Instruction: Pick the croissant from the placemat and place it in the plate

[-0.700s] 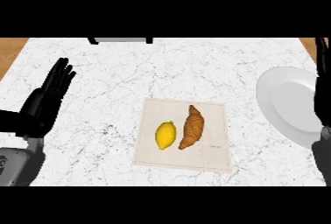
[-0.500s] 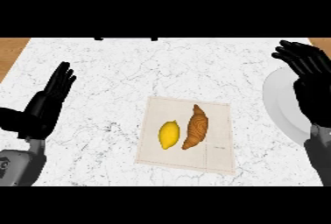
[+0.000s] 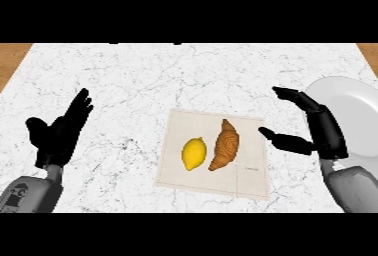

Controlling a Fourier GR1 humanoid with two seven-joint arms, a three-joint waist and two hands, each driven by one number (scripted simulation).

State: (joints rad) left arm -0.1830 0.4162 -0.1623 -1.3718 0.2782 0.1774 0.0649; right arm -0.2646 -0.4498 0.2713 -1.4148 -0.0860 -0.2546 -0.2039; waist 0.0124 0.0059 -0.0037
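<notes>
One marble counter (image 3: 140, 80), one white plate (image 3: 356, 112), one beige placemat (image 3: 221, 186), two black hands, one croissant (image 3: 225, 145) and one lemon (image 3: 194, 153) are counted. The plate is seen to the right of the placemat, apart from it, and is cut off by the view's right edge. The left hand (image 3: 57, 135) is held well to the left of the placemat, resting open with straight fingers raised and nothing held. The right hand (image 3: 325, 127) is found between the placemat and the plate, over the plate's left rim; its fingers (image 3: 295, 95) are extended and its thumb (image 3: 284, 142) is spread toward the placemat, with nothing grasped.

The croissant is laid on the placemat's middle, just right of the lemon. Its long axis is run from the placemat's far edge toward its near edge, the far tip being tilted slightly rightward and the near tip leftward, toward the lemon.

The counter is veined in grey on white. Strips of wooden surface (image 3: 15, 55) are shown beyond its far corners.
</notes>
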